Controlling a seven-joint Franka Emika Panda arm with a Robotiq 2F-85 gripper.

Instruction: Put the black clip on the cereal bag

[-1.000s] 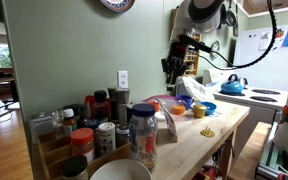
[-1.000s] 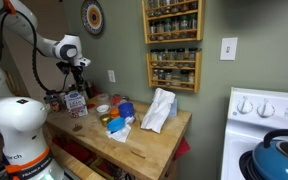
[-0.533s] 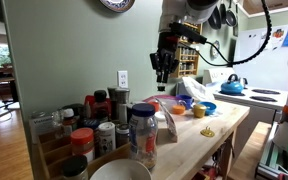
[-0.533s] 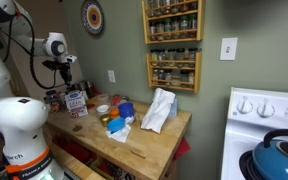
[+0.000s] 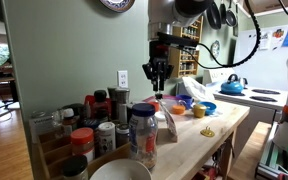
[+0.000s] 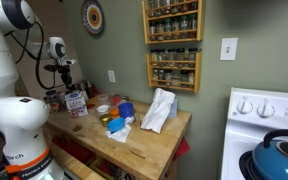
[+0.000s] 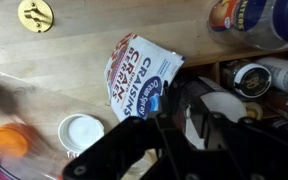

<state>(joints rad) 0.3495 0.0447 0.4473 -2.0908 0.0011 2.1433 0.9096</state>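
Observation:
The bag, white with red "Craisins" print and a blue logo (image 7: 134,75), stands upright on the wooden counter in the wrist view, just ahead of my jaws. It also shows in an exterior view (image 6: 76,103). My gripper (image 7: 184,118) hangs just above it in both exterior views (image 5: 157,86) (image 6: 64,82). Its fingers are drawn close together on a small dark thing that looks like the black clip, which is hard to tell apart from the black fingers.
A white lid (image 7: 82,130), an orange piece (image 7: 6,140) and a yellow piece (image 7: 36,14) lie near the bag. Jars (image 5: 104,115) crowd one end of the counter. A crumpled white bag (image 6: 159,110) stands further along. A stove with a blue kettle (image 6: 279,160) is beyond.
The arm has swung along the counter away from the stove side, and the gripper now hangs over the printed bag near the jars.

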